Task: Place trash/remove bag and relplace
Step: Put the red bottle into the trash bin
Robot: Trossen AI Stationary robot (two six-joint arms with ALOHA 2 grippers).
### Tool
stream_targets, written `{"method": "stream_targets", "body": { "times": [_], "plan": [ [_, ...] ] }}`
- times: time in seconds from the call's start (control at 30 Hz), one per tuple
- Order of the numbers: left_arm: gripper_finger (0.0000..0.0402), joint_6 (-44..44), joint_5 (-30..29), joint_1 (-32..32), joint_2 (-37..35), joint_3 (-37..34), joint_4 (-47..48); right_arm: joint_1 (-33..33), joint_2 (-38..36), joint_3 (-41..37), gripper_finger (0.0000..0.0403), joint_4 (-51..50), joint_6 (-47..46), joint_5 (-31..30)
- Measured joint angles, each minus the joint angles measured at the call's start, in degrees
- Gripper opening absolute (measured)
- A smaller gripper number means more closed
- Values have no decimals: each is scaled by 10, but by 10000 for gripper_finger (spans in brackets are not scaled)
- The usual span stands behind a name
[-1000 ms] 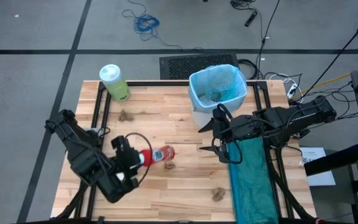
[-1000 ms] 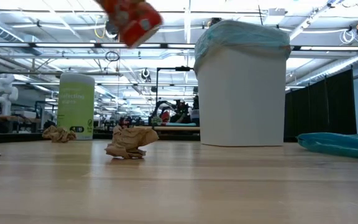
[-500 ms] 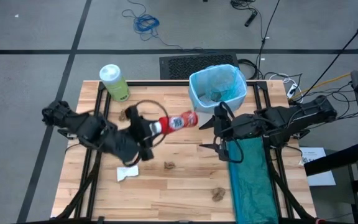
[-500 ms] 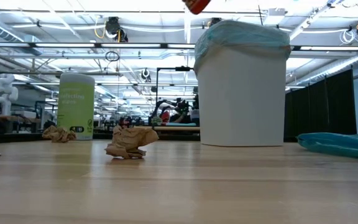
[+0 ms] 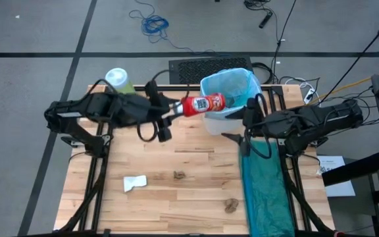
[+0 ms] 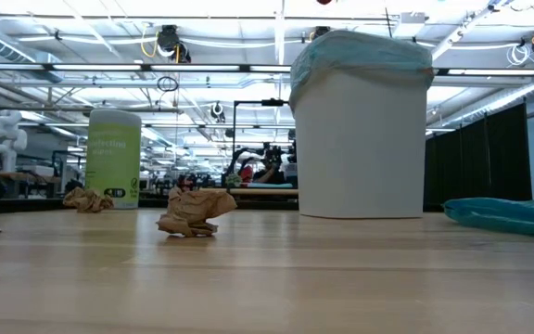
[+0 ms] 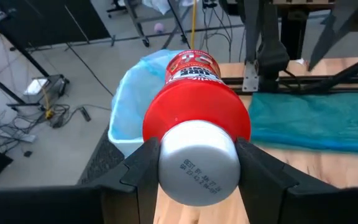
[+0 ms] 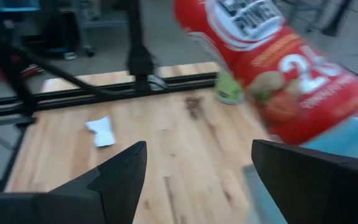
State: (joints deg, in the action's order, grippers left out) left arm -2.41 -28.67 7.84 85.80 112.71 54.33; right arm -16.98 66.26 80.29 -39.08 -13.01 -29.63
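We see the left gripper [image 5: 174,112] clamped on the white-capped end of a red container [image 5: 204,104], holding it level above the table with its far end reaching over the left rim of the white bin [image 5: 210,124]. From the left wrist, the container [image 7: 194,127] sits squarely between the two dark fingers [image 7: 143,169], pointing at the bin's light blue bag [image 7: 129,115]. The bag [image 5: 232,84] lines the bin and folds over its rim.

The right gripper [image 5: 242,141] hangs just right of the bin, near the front of it, fingers spread apart and holding nothing. Its wrist camera looks past them to the red container [image 8: 272,68] close by.

On the wooden table [image 5: 189,197] lie a white scrap [image 5: 135,183] near the left front, a small brown paper wad [image 5: 178,175] in the middle and another wad [image 5: 230,205] nearer the front right. A dark teal bag [image 5: 263,191] stretches along the right side. A green bottle [image 5: 119,80] stands at the far left corner.

From table height we see two wads [image 6: 189,212] before the bottle [image 6: 113,158], and a large hall with ceiling lights behind. Around the table, grey floor with cables [image 5: 151,23].
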Motion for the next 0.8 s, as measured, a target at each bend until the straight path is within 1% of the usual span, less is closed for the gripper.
{"method": "stream_targets", "body": {
  "times": [0.13,0.3,0.4,0.5,0.63,0.7,0.8],
  "plan": [
    [172,-16,59,-44,6,8,1,0,-6,0,283,-25,-29,-37],
    [172,-51,116,-86,29,24,0,0,-7,2,283,-52,-51,-70],
    [172,-76,143,-111,51,42,1,0,-5,19,283,-78,-65,-85],
    [172,-104,162,-137,73,65,0,0,-5,38,283,-98,-73,-94],
    [172,-134,166,-173,107,100,0,0,-5,59,283,-105,-73,-94],
    [172,-149,178,-191,123,117,-1,0,-5,65,283,-111,-73,-94],
    [172,-181,192,-210,142,121,-19,2,-5,66,283,-113,-70,-94]
  ]
}}
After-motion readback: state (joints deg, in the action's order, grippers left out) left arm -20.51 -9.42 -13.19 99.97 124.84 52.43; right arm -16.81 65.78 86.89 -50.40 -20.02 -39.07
